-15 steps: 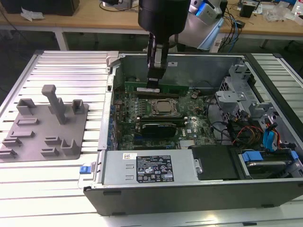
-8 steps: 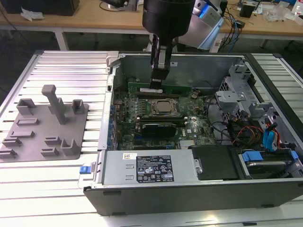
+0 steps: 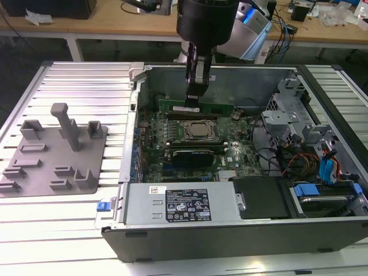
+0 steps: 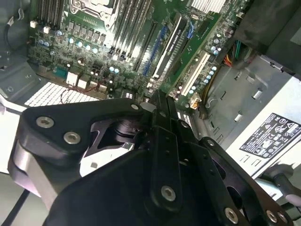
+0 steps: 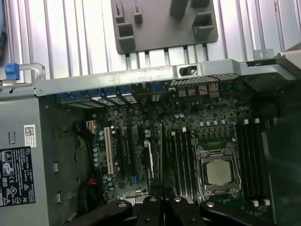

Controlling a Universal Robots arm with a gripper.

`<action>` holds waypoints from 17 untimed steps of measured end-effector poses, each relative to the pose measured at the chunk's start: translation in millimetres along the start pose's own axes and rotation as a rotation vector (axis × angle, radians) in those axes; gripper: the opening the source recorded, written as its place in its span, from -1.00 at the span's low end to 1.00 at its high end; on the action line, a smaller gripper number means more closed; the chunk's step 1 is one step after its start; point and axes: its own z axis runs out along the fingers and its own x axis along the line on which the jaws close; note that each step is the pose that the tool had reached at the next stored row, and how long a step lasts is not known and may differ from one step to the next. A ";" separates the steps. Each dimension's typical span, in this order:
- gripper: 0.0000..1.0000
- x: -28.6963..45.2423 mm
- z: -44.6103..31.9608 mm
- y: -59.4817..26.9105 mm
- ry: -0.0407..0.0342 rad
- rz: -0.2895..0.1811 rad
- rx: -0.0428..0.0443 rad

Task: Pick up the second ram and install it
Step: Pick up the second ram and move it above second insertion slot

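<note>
I find my tool (image 3: pixel 194 101) clamped on the top edge of the green memory stick (image 3: pixel 215 108), which stands upright and lengthwise just beyond the processor socket (image 3: pixel 198 131) inside the open computer case (image 3: pixel 230 244), evidently so its lower edge meets a slot squarely.

The table (image 3: pixel 86 80) is shiny ribbed metal. At nine o'clock the holder tray (image 3: pixel 89 152) is dull gray plastic. The second ram (image 3: pixel 221 107) is smooth green board.
</note>
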 end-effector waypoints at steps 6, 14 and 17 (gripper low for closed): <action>-0.82 -10.5 8.0 0.4 0.0000 0.000 0.0000; -0.82 -32.4 22.3 2.1 0.0002 0.000 0.0000; -0.82 -40.8 26.9 2.7 0.0001 0.000 -0.0001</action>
